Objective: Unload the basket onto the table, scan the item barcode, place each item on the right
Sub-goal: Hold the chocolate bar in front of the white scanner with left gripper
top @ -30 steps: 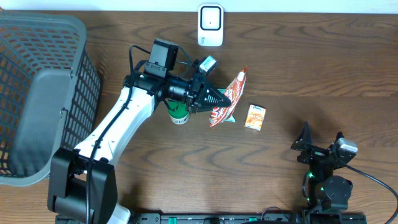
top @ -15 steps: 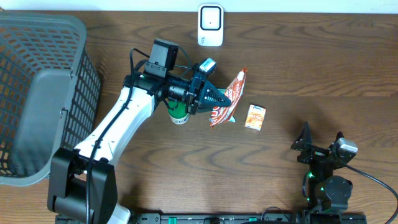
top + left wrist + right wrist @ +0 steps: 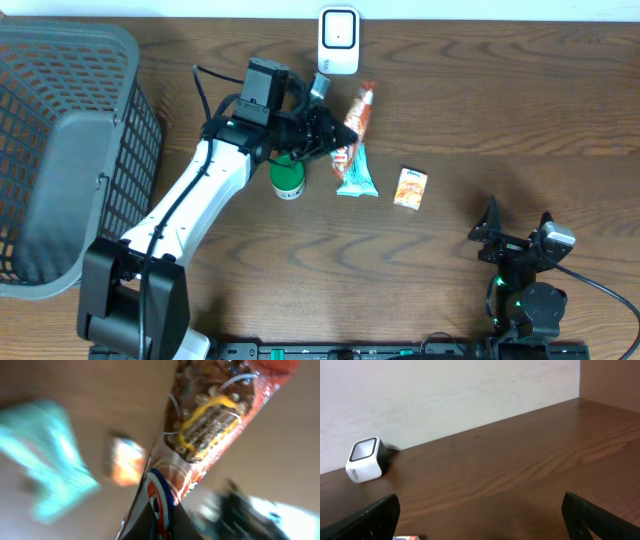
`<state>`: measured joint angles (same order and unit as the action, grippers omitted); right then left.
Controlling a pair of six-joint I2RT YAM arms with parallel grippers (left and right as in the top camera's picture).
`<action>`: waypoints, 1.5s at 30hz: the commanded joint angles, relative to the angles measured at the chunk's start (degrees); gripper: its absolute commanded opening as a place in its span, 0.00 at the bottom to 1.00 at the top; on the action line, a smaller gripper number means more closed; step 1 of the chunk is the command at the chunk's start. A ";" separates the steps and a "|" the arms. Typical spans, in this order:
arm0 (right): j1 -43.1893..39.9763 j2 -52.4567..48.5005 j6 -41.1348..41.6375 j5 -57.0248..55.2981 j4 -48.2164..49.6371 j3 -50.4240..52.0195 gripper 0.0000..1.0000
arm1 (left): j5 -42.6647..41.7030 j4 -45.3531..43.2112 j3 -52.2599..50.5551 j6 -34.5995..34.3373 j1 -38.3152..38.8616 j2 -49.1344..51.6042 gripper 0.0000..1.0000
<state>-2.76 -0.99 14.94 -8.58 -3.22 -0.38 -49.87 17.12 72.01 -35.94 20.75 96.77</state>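
1. Left claw (image 3: 335, 136) is gripping the snack (image 3: 358, 113), now lifted off the table toward the scanner (image 3: 339, 40).
2. Right claw (image 3: 517, 226) is idling wide.
3. Scan is nearing; barcode side unclear.

Overhead view. Far left of the frame, on the worktop (image 3: 500, 110): basket (image 3: 60, 150). Top centre, at the rear edge: scanner (image 3: 339, 41). Just below and right of the scanner, off the surface, clamped between the jaws of the left gripper (image 3: 336, 137): snack packet (image 3: 358, 112). Directly beneath the packet, flat on the worktop: pouch (image 3: 357, 176). Left of the pouch, partly under the left arm (image 3: 200, 190), upright: can (image 3: 288, 180). Right of the pouch, apart from it: small carton (image 3: 411, 187). Lower right, well apart from all items: right gripper (image 3: 518, 228), jaws spread wide. Right wrist view: scanner at middle left, near the wall (image 3: 445, 390).
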 commanded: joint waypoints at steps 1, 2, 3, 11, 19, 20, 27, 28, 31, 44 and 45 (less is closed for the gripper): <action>-0.20 0.35 0.70 -0.13 -0.22 0.07 0.99 | 33.33 -3.87 0.20 7.34 3.34 -0.44 0.07; -0.20 0.35 0.70 -0.13 -0.22 0.07 0.99 | 39.28 -6.27 0.20 8.63 4.61 -0.42 0.07; -0.20 0.35 0.70 -0.13 -0.22 0.07 0.99 | 44.02 -8.81 0.20 9.88 5.73 -0.37 0.08; -0.20 0.35 0.70 -0.13 -0.22 0.07 0.99 | 67.60 -36.50 0.20 13.90 8.92 2.56 0.07; -0.20 0.35 0.70 -0.13 -0.22 0.07 0.99 | 67.76 -50.97 1.27 15.98 5.49 14.34 0.07; -0.20 0.35 0.70 -0.13 -0.22 0.07 0.99 | 67.76 -51.28 2.40 15.98 5.31 16.31 0.07; -0.20 0.35 0.70 -0.13 -0.22 0.07 0.99 | 67.65 -48.17 19.43 15.98 5.35 29.86 0.07; -0.20 0.35 0.70 -0.13 -0.22 0.07 0.99 | 67.67 -47.08 22.21 15.98 5.33 31.47 0.07; -0.20 0.35 0.70 -0.13 -0.22 0.07 0.99 | 67.65 -44.52 29.64 16.00 5.27 36.20 0.07; -0.20 0.35 0.70 -0.13 -0.22 0.07 0.99 | 67.58 -44.89 45.27 14.45 4.63 51.56 0.07; -0.20 0.35 0.70 -0.13 -0.22 0.07 0.99 | 67.58 -45.00 45.42 14.45 4.52 51.78 0.07</action>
<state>-2.76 -0.99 14.94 -8.60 -3.22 -0.38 16.86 -27.18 115.11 -21.06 25.96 147.55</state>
